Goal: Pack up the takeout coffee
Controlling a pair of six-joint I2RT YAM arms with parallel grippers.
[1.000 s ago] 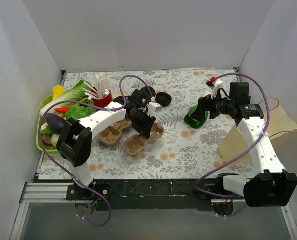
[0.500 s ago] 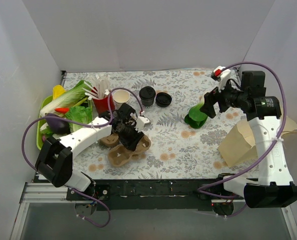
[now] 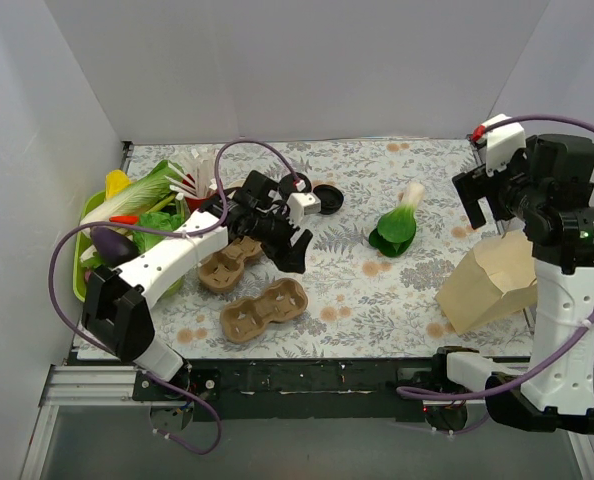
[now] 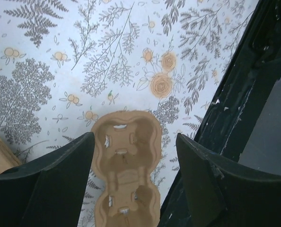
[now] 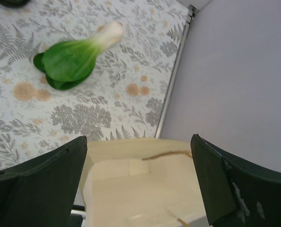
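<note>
Left claw [image 4: 135, 142]: wide and empty, hanging over the near cup tray [image 3: 267, 308].
Right claw [image 5: 138, 138]: wide and empty, high above the paper bag [image 3: 492, 280] at the right.
Coffee: I see it only in part. The left wrist covers part of the spot just left of the loose lid [image 3: 328, 197], where it stands.
Risk, knock: the cup is behind that wrist, so a careless swing of the arm can tip it and spill it.
Risk, wrong pick: the loose lid lies near that spot, so the claw can take it instead.
Risk, squeeze: a hard grip on a paper cup can pop the lid.
Risk, tray: the near tray lies close to the near edge, and a push can slide it off.
Risk, bag: it looks soft and tilted, so a cup can fall over inside.
</note>
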